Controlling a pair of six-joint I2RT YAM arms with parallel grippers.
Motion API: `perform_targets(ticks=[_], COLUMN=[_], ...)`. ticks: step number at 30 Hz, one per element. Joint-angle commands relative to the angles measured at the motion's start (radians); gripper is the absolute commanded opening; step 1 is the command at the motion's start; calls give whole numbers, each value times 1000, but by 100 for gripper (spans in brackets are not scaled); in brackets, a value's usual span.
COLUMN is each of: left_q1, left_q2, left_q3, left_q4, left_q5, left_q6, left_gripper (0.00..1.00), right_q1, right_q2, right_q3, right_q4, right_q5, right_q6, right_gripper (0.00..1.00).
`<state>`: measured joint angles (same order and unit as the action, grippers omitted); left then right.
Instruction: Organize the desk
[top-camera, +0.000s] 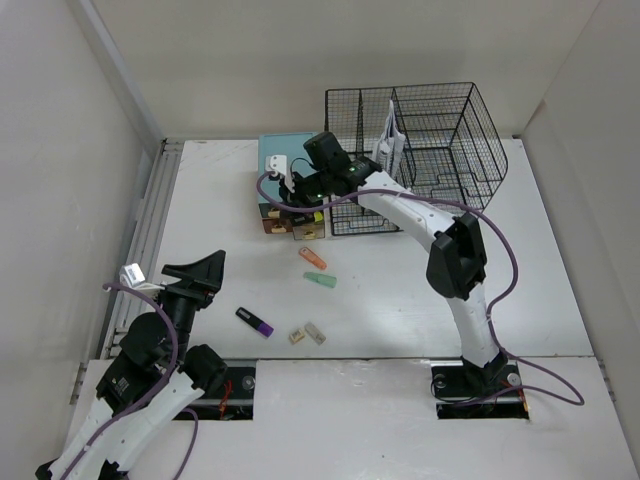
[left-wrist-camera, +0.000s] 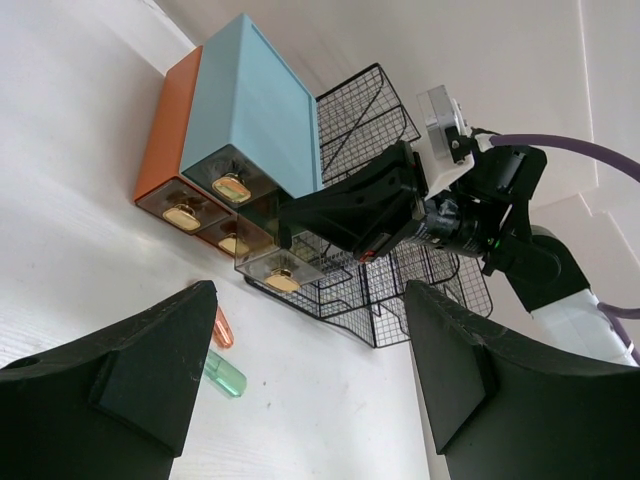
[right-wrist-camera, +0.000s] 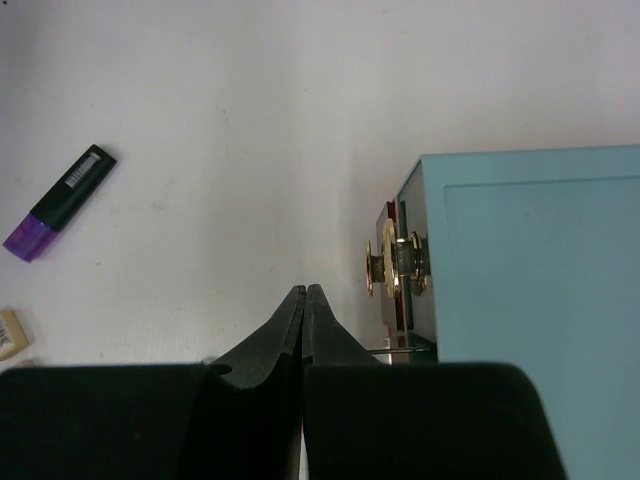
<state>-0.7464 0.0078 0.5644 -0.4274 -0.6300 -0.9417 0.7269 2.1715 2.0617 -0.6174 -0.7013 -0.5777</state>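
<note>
Upper centre overhead, my right gripper (right-wrist-camera: 304, 296) pinches shut at the drawer box (top-camera: 280, 160), likely nudging a drawer (left-wrist-camera: 281, 271); left gripper (left-wrist-camera: 310, 300) gapes.

My left arm (top-camera: 150, 360) sits folded low beside its base, wrist tipped forward, and the left jaws stand wide apart; in its wrist view the two black fingers (left-wrist-camera: 130, 390) frame the edges with a broad gap between them. My right arm (top-camera: 412, 215) is stretched far out, elbow (top-camera: 457, 258) raised, forearm running away to the left. The right jaws are pressed together, their fingertips (right-wrist-camera: 280, 335) meeting with no gap
</note>
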Motion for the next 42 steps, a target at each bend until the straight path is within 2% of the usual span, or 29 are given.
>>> perform_targets(ticks=[1, 16, 20, 25, 26, 27, 29, 30, 32, 33, 34, 36, 39, 40, 41, 42], left_q1=[-7, -7, -7, -7, -7, -7, -7, -7, -7, -7, -7, -7, -7, -7, -7, -7], left_q2=[-180, -189, -189, -189, -189, -189, -189, -189, -189, -198, -198, -198, -198, -198, -198, -198], left_q3=[25, 25, 25, 34, 34, 34, 34, 34, 45, 45, 54, 64, 75, 86, 86, 98], left_q4=[9, -10, -10, -10, -10, -10, -10, 1, 27, 60, 84, 108, 130, 140, 141, 141], left_q5=[-13, -13, -13, -13, -13, -13, -13, -2, 18, 51, 74, 108, 164, 185, 196, 196], left_q6=[-3, -12, -12, -12, -12, -12, -3, 6, 52, 76, 107, 171, 224, 251, 264, 274], left_gripper=[74, 74, 74, 74, 74, 74, 75, 77, 86, 90, 95, 99, 99, 93, 77, 54], right_q1=[-6, -26, -26, 9, 20, 55, 103, 132, 213, 238, 282, 318, 351, 351, 351, 351], right_q2=[-6, -64, -84, -93, -81, -81, -70, -70, -101, -140, -159, -191, -202, -202, -202, -202], right_q3=[-6, -75, -31, 63, 95, 95, 66, 28, -79, -215, -279, -421, -462, -462, -474, -474], right_q4=[21, 1, -22, -192, -244, -287, -372, -372, -247, -167, -101, 69, 135, 146, 165, 198], right_q5=[11, 29, -79, -188, -201, -187, -127, -36, 58, 122, 225, 325, 394, 395, 413, 425], right_q6=[15, -24, -37, -132, -208, -238, -313, -313, -294, -190, -165, -63, 49, 80, 116, 157], right_gripper=[0, 0, 0, 4, 7, 15, 21, 32, 43, 48, 56, 60, 62, 62, 62, 62])
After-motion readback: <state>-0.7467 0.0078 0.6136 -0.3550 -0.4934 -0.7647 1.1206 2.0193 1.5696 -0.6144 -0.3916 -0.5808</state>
